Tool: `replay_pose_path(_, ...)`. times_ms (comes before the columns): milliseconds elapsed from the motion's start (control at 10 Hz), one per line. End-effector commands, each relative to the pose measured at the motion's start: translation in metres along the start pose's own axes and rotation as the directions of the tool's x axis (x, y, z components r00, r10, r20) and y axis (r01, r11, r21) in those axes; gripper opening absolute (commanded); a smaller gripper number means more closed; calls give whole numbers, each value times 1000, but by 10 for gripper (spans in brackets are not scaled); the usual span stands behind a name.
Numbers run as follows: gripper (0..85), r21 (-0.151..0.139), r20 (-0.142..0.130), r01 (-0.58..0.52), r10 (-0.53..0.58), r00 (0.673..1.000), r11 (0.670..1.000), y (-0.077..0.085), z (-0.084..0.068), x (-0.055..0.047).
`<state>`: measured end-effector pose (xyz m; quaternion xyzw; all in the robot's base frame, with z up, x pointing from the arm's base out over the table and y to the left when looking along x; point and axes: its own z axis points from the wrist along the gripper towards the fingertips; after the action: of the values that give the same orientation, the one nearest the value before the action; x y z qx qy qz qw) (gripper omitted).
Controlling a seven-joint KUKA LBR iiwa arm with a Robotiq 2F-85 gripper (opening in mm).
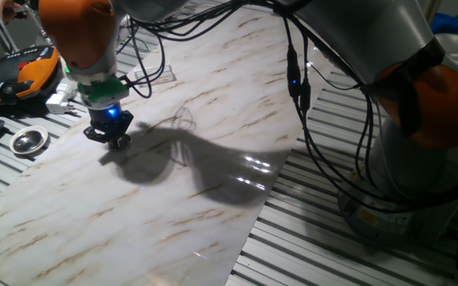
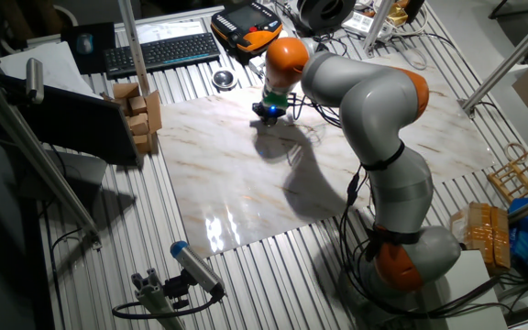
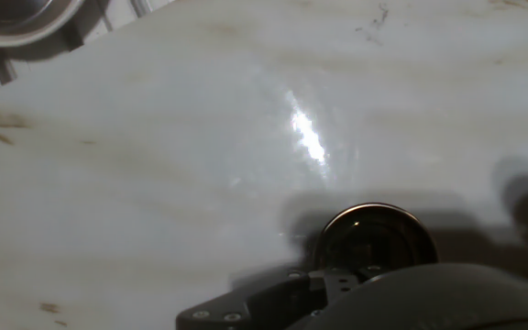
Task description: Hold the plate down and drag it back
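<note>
Marble-patterned board [image 1: 213, 183] covers the slatted metal table [image 1: 332, 246], and near the board's far left corner is the plate [image 3: 374, 236], a small round disc with a bright rim and a dark centre. In the hand view it is at the gripper's fingertips, above the board, directly against the dark underside of the gripper [image 1: 111, 137]; in both fixed views it shows just below the gripper's body. Whether the fingers are spread or pressed together cannot be told. A blue light glows on the wrist above. Just off the board's left edge, a larger round metal dish [image 1: 29, 141] rests on the slats. Beyond it lie an orange-and-black pendant [image 1: 24, 73] and a keyboard [image 2: 159, 50].
</note>
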<state>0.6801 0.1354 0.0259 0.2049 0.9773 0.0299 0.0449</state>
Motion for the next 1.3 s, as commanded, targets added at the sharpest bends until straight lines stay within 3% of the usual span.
replay_pose_path(0, 0, 0, 0, -4, 4, 1000, 1000, 3, 0, 2)
replay_pose_path(1200, 0, 12, 7, -48, 48, 999, 999, 33, -3, 19)
